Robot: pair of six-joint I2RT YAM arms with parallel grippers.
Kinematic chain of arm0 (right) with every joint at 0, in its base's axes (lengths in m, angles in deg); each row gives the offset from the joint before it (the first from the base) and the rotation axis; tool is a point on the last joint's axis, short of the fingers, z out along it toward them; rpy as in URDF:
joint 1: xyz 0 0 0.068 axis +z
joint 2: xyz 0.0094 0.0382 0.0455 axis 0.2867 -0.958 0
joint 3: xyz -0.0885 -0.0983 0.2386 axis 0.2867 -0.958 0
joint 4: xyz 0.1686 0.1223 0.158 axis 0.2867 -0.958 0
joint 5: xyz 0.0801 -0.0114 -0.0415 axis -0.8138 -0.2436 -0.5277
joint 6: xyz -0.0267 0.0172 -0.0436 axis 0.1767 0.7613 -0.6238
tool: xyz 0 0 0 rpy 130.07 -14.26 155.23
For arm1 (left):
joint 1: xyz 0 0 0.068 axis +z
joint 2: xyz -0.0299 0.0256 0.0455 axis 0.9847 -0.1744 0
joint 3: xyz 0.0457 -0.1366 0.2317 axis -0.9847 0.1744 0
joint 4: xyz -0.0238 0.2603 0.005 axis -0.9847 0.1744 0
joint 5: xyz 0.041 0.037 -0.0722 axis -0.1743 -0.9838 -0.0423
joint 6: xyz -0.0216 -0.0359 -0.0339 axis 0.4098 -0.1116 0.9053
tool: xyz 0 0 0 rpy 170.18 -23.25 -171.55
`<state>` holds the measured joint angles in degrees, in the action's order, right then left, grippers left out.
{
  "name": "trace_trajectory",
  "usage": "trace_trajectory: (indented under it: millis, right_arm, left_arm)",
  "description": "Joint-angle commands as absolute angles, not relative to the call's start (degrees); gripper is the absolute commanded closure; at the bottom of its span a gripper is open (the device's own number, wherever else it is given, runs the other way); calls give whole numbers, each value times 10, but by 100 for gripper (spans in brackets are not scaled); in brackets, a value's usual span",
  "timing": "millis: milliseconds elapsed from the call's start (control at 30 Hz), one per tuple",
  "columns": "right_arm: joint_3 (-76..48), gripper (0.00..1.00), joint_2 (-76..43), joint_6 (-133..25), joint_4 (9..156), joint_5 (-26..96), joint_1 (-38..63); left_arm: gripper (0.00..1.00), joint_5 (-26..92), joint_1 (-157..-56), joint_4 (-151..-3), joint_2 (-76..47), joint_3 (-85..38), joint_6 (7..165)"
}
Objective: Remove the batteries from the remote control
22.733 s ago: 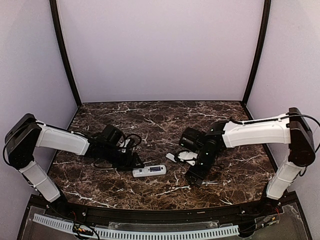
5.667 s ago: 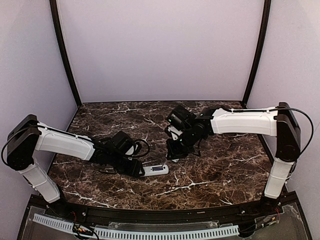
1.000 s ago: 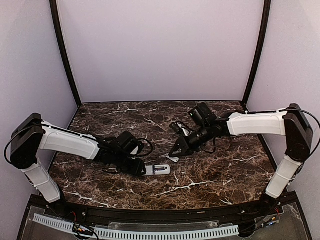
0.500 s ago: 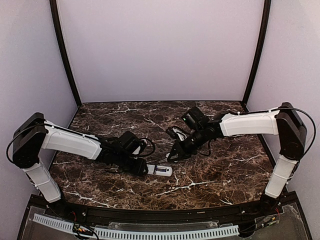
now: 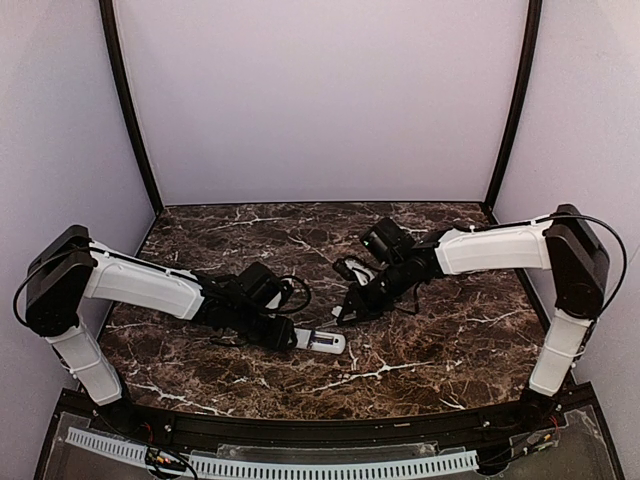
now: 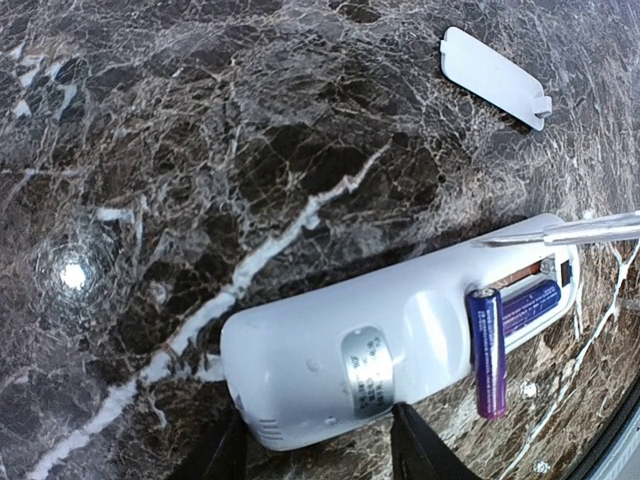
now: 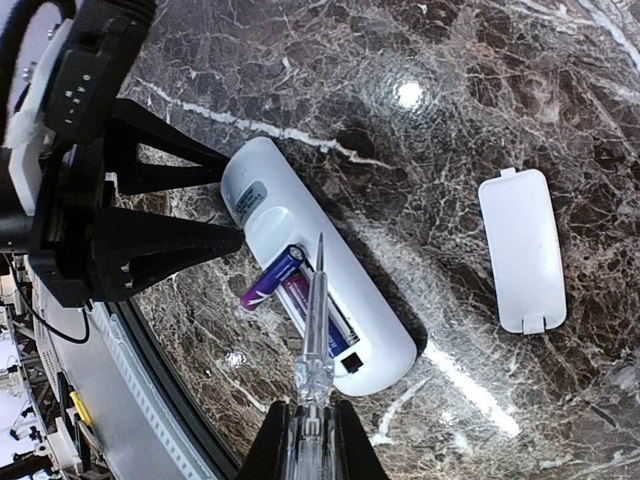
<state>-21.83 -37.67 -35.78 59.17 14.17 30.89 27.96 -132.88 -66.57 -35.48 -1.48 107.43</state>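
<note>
The white remote control [image 6: 350, 360] lies back-up on the marble, its battery bay open. My left gripper [image 6: 320, 455] is shut on its closed end, one finger [image 6: 420, 450] on each side. One purple-blue battery [image 6: 487, 352] sticks out crosswise over the bay's edge; the other battery [image 6: 530, 305] still lies in the bay. My right gripper [image 7: 310, 445] is shut on a clear-handled screwdriver [image 7: 314, 320], whose tip hovers over the bay beside the raised battery [image 7: 272, 278]. In the top view the remote [image 5: 322, 342] sits between the left gripper [image 5: 285, 335] and the right gripper [image 5: 348, 308].
The small white battery cover [image 7: 522, 250] lies flat on the marble beyond the remote, also in the left wrist view as the cover [image 6: 495, 77]. The left gripper's black body [image 7: 110, 200] crowds the remote's closed end. The table's front edge runs close by.
The right gripper with the screwdriver has moved up and left, closer to the remote's open bay. The left gripper keeps its hold on the remote, which has shifted slightly right.
</note>
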Motion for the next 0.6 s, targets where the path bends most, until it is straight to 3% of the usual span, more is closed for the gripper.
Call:
trace_trajectory:
  millis: [0, 567]
  right_arm:
    - [-212, 100, -398, -372, 597, 140, 318]
    - [-214, 100, -385, -381, 615, 106, 328]
  left_arm:
    - [51, 295, -1338, -667, -373, -12, 1071]
    - [51, 295, -1338, -670, -373, -11, 1072]
